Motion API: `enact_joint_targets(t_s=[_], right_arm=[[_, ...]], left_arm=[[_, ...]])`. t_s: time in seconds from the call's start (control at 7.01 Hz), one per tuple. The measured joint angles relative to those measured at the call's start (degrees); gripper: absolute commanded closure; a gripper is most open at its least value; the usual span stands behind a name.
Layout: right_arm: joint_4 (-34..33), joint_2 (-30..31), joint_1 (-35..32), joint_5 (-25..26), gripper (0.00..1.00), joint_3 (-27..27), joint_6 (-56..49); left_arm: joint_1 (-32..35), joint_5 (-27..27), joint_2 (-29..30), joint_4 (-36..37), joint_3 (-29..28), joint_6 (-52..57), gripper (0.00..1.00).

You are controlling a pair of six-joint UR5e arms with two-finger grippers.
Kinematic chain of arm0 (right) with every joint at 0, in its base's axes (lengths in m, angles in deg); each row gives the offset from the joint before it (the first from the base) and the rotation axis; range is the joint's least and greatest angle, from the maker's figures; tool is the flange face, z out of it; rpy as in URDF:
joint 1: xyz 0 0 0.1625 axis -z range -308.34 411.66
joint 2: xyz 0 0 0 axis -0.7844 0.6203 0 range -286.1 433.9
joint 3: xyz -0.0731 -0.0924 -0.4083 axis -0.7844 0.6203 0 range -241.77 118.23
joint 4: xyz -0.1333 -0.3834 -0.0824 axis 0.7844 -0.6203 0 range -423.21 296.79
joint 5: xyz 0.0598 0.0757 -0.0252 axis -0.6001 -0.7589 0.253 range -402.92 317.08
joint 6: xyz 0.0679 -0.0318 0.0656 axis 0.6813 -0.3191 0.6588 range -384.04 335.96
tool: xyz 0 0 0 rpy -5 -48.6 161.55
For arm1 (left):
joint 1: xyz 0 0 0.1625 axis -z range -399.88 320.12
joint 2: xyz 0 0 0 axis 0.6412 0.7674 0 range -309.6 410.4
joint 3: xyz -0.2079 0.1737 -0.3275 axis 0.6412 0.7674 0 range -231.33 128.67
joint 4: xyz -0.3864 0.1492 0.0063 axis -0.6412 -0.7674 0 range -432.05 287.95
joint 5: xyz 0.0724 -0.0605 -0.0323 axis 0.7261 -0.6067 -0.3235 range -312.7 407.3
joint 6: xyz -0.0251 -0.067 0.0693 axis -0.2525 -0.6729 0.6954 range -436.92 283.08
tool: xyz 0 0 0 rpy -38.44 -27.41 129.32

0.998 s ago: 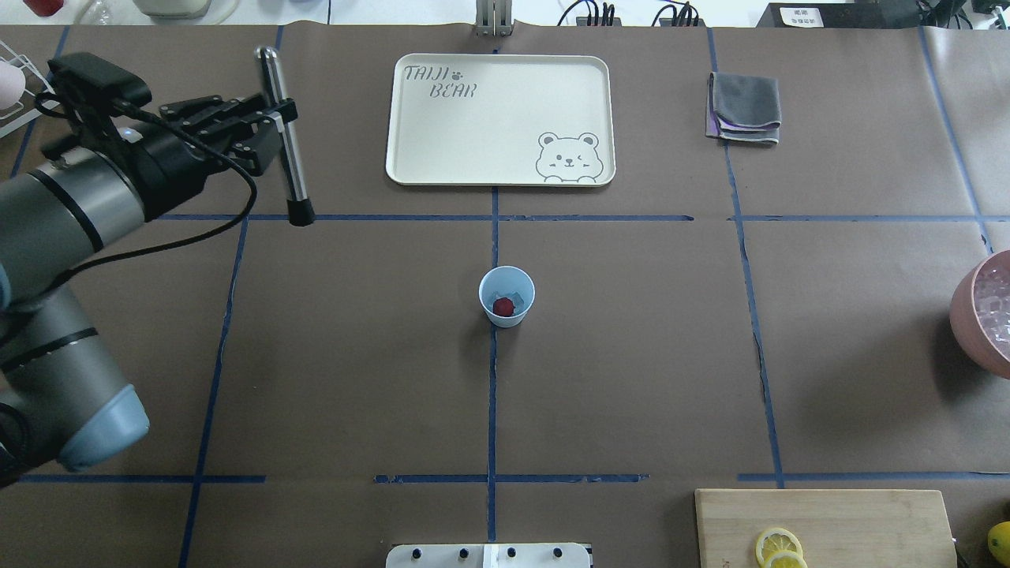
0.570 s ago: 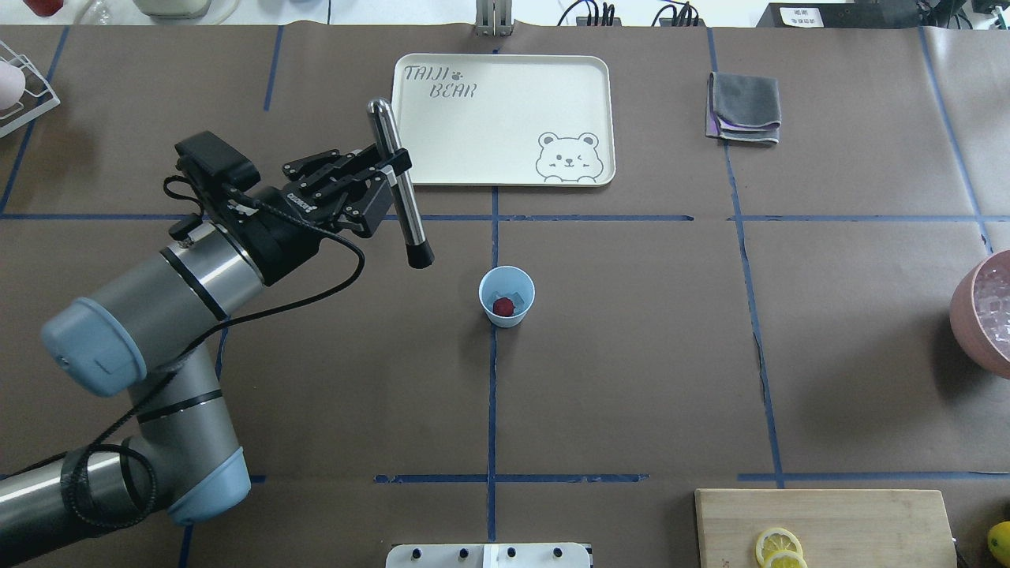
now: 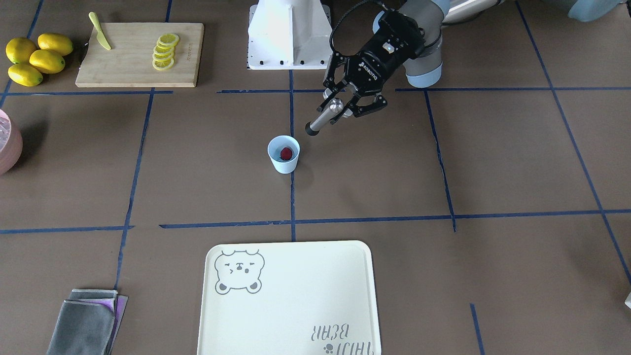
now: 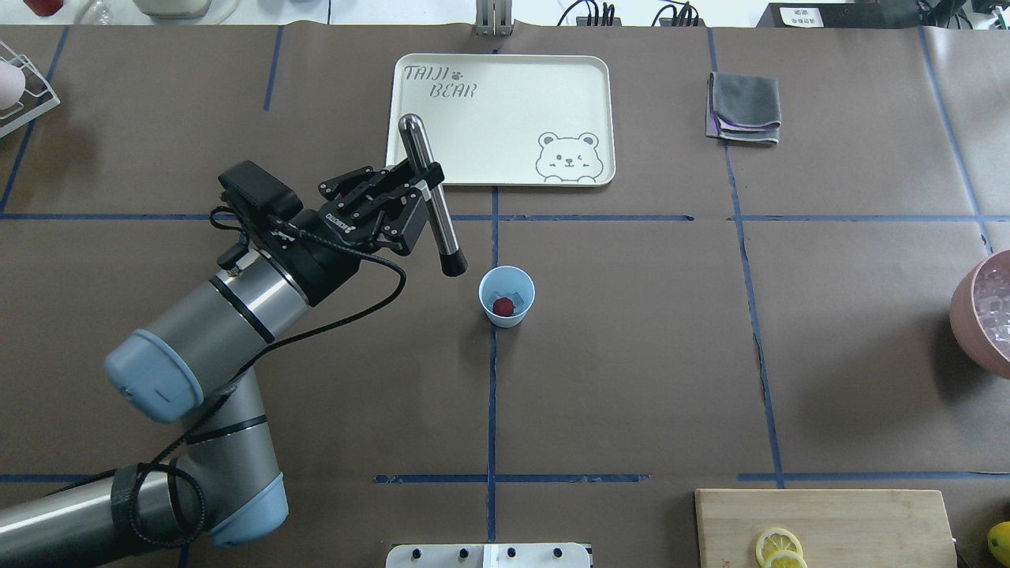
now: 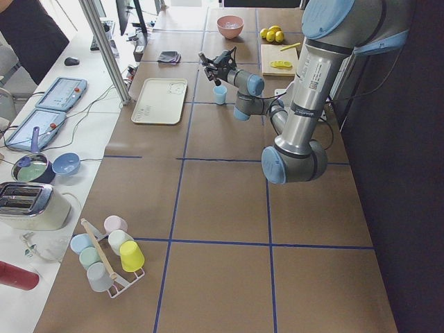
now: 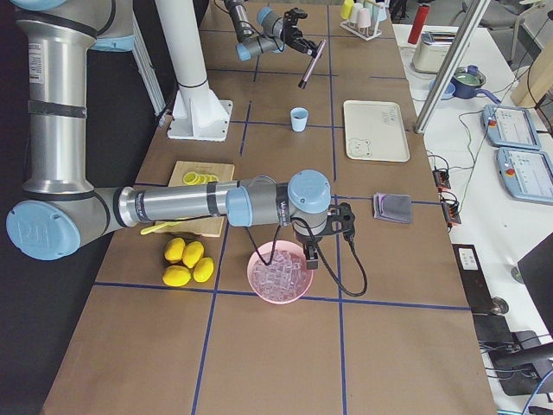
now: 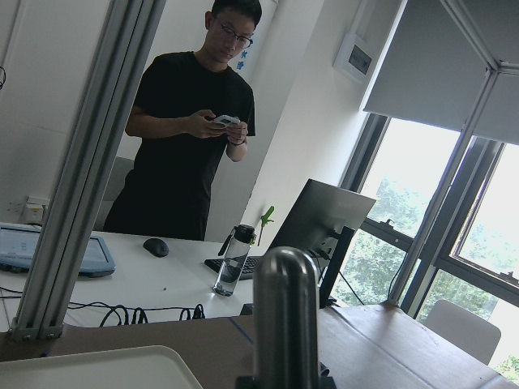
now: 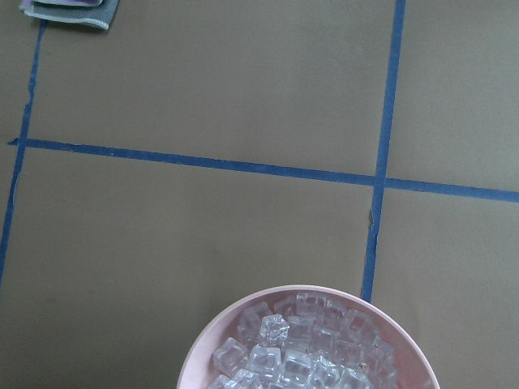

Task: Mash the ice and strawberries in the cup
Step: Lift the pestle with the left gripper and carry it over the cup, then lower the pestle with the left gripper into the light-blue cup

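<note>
Muddler (image 4: 432,197) is clamped in the left gripper (image 4: 420,188), long axis tilted, black tip lowest and aimed toward the cup (image 4: 506,297). The tip is judged to hang just short of the rim, on the robot's left and slightly beyond. The cup stands mid-table (image 4: 631,355), strawberry (image 4: 503,306) inside. The right gripper (image 6: 308,258) is held over the ice bowl (image 4: 966,312), well apart; its fingers are fully open. The left arm is nearer.
</note>
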Motion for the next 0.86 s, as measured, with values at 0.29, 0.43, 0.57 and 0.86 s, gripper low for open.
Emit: enact_joint_targets(t_s=[0.29, 0.43, 0.57, 0.86], right_arm=[[-0.12, -0.42, 0.00, 1.52, 0.01, -0.04, -0.05], [-0.23, -0.42, 0.00, 2.82, 0.01, 0.04, -0.06], [-0.35, -0.27, 0.00, 3.45, 0.01, 0.20, -0.06], [-0.43, 0.19, 0.00, 3.69, 0.01, 0.38, -0.06]], left_arm=[[-2.15, 3.64, 3.38, -0.66, -5.07, 1.56, 1.00], [-2.55, 4.60, 4.70, -0.75, -6.97, 1.77, 1.00], [-2.68, 4.97, 5.78, -0.75, -8.21, 1.88, 1.00], [-2.76, 5.14, 7.92, -0.70, -10.30, 2.37, 1.00]])
